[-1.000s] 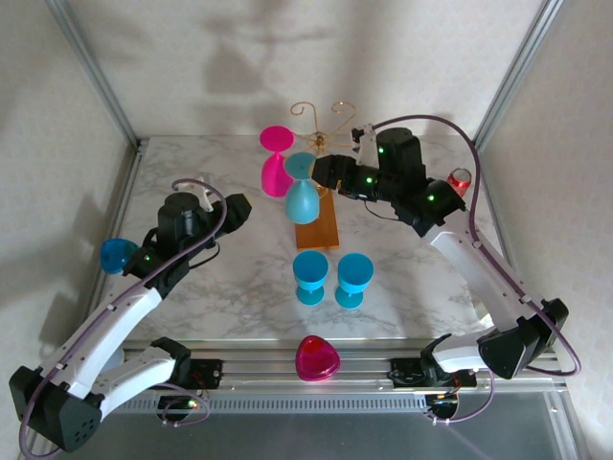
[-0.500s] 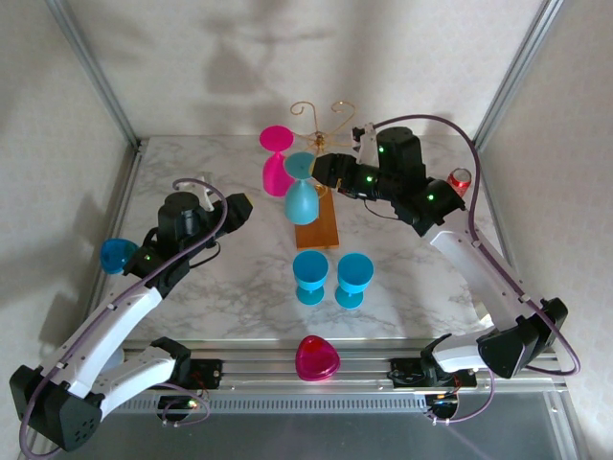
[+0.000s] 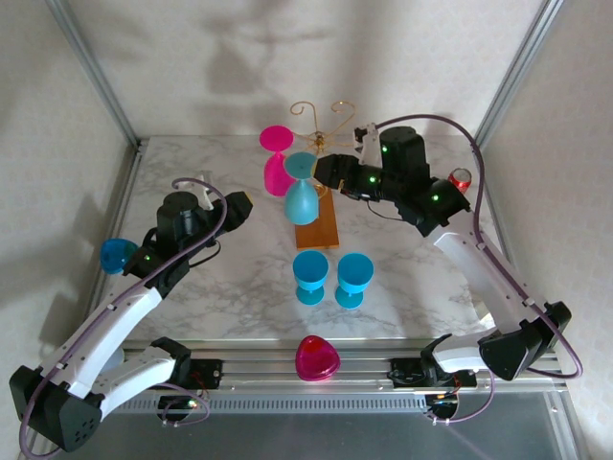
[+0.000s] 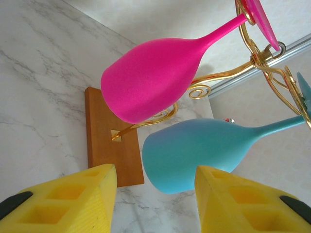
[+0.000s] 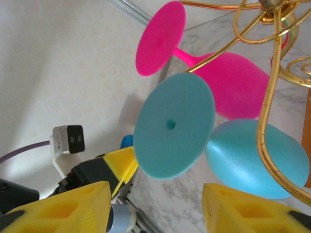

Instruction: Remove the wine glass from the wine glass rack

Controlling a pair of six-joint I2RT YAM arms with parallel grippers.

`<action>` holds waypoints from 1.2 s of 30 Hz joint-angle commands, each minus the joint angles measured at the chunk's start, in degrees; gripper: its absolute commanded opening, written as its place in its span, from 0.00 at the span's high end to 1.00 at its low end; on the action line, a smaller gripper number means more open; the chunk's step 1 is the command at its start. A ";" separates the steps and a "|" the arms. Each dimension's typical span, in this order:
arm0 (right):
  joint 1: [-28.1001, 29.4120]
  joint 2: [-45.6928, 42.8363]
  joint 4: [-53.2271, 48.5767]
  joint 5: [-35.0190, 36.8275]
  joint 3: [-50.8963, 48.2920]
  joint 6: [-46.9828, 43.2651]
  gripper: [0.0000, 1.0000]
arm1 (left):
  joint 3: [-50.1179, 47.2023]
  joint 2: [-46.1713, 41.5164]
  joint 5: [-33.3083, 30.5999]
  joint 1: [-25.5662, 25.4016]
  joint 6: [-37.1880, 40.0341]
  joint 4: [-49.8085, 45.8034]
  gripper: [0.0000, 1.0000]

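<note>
The wine glass rack [image 3: 321,113] is a gold wire stand on an orange-brown wooden base [image 3: 317,226]. A pink wine glass [image 3: 277,163] and a teal wine glass [image 3: 301,192] hang from it upside down. My right gripper [image 3: 322,172] hovers open just right of the teal glass. In the right wrist view its gap [image 5: 155,204] faces the teal foot disc [image 5: 175,125], not touching it. My left gripper [image 3: 239,206] is open to the left of the rack. In the left wrist view its gap [image 4: 155,194] points at the teal bowl [image 4: 194,153], with the pink bowl [image 4: 150,80] above.
Two blue glasses [image 3: 309,276] [image 3: 353,279] stand in front of the wooden base. A pink glass [image 3: 317,357] lies at the table's near edge. Another blue glass [image 3: 119,255] sits at the far left, a red can [image 3: 461,179] at the right edge.
The right arm has drifted very slightly to the right. The glasses, the rack and the left arm are as before.
</note>
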 commanded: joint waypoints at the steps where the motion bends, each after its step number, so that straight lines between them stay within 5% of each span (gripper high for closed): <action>1: -0.34 -1.51 -1.10 -1.41 3.92 -0.17 0.48 | 0.13 -1.02 0.47 0.59 0.20 1.08 0.54; 18: -0.61 12.24 -17.88 -0.34 26.46 -11.77 0.46 | 0.03 -2.13 -0.67 0.55 -0.38 1.16 0.54; 36: -2.56 17.59 -21.57 -0.02 29.99 -15.58 0.43 | -0.40 -2.23 -1.46 0.62 -0.64 1.09 0.54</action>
